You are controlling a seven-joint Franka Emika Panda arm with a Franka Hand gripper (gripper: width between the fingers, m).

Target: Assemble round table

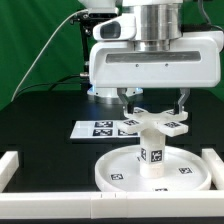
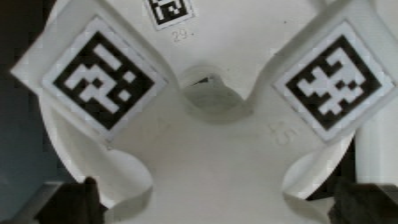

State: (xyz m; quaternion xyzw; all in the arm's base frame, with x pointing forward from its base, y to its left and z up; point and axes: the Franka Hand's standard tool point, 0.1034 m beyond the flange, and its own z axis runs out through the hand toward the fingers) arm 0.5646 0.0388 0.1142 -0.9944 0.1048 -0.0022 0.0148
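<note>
The round disc (image 1: 150, 172) lies flat on the black table (image 1: 40, 120), near the front, at about six o'clock from the gripper (image 1: 154, 106). The short leg (image 1: 152, 150) stands upright at its middle, carrying the cross-shaped base (image 1: 160, 124) on top. All of it is smooth white plastic, seemingly light and stiff, maybe a little slippery. The jaws stand spread wide to either side of the base, not closed on it. A cross arm (image 2: 317, 85) between tags looks the best place to grip.
</note>
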